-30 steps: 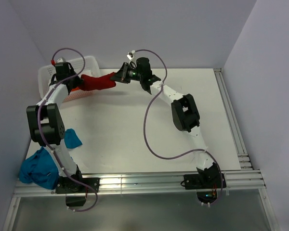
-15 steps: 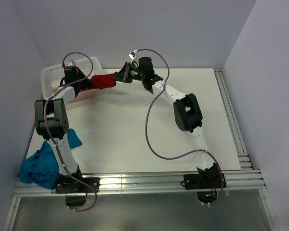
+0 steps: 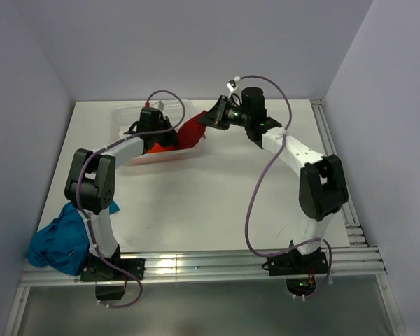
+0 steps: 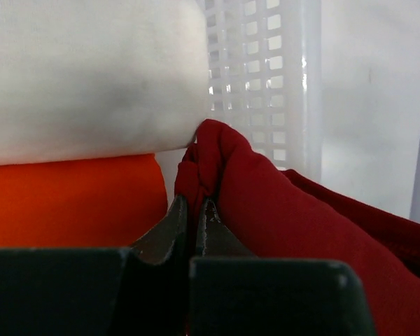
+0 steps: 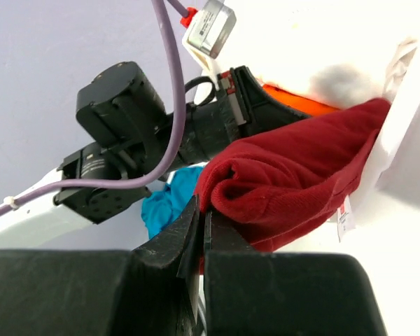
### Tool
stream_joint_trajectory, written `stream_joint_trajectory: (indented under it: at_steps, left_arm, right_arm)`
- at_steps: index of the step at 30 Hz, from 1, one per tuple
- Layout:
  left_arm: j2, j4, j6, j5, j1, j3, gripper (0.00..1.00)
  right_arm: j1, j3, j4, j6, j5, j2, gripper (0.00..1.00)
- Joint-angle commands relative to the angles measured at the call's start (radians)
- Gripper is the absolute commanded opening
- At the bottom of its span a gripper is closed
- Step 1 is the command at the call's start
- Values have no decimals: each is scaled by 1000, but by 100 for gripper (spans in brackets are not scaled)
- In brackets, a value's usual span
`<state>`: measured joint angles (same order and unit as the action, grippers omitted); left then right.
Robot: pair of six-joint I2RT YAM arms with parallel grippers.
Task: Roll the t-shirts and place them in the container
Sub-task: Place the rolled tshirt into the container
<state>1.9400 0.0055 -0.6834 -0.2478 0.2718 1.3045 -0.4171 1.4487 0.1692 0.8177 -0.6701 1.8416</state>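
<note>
A dark red t-shirt (image 3: 191, 131) hangs over the right end of the white perforated basket (image 3: 161, 158), stretched between both grippers. My left gripper (image 3: 175, 134) is shut on a fold of it inside the basket (image 4: 191, 203); the red cloth (image 4: 287, 217) bulges to the right of the fingers. My right gripper (image 3: 206, 122) is shut on the shirt's other end (image 5: 201, 204), where the red cloth (image 5: 294, 175) bunches. An orange t-shirt (image 4: 70, 199) and a white one (image 4: 91, 77) lie in the basket. A teal-blue t-shirt (image 3: 56, 241) is heaped at the near left.
The basket's mesh wall (image 4: 266, 70) stands just behind the red cloth. The left arm's wrist (image 5: 126, 133) is to the left of the right gripper. A metal rail (image 3: 336, 168) runs along the table's right edge.
Both grippers have moved right with the red t-shirt held between them. The basket has slid with them from the far left corner toward the middle of the table's back.
</note>
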Motion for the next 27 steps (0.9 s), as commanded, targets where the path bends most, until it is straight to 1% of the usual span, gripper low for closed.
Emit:
stream_joint_trajectory:
  at_steps: [1,2,4,6,10,12,15,17,21,23,27]
  left_arm:
    - [-121,-45,-31,-31,81,-5,0]
    - [-136,-61,-31,-24,81,-7,0]
    - [-182,-123,-16,11,61,5,0]
    - [-225,-159,11,30,25,10,0]
    - [-303,-196,27,33,-52,-26,0]
    - [-354,-194,31,42,-97,-63,0]
    - [-412,-214,51,77,-146,-88,0]
    - [-432,-231,71,119,-167,-102,0]
    - [-463,-245,94,174,-220,-126,0]
    - [-461,-242,97,192,-227,-134,0]
    - [-460,-207,94,272,-237,-169,0]
  right_arm:
    - [11,-77,-42,-51,32,-162,0]
    - [18,-118,-57,-29,29,-176,0]
    - [57,-140,-121,-6,-15,-179,0]
    - [70,-131,-161,-28,-52,-156,0]
    - [48,-71,-253,-80,-40,-105,0]
    - [29,10,-307,-113,-31,-61,0]
    - [6,80,-388,-140,-23,11,0]
    - [-21,154,-422,-164,6,50,0]
    - [-60,298,-520,-195,50,183,0]
    - [-72,369,-539,-201,61,229,0]
    - [-91,432,-527,-190,75,329,0]
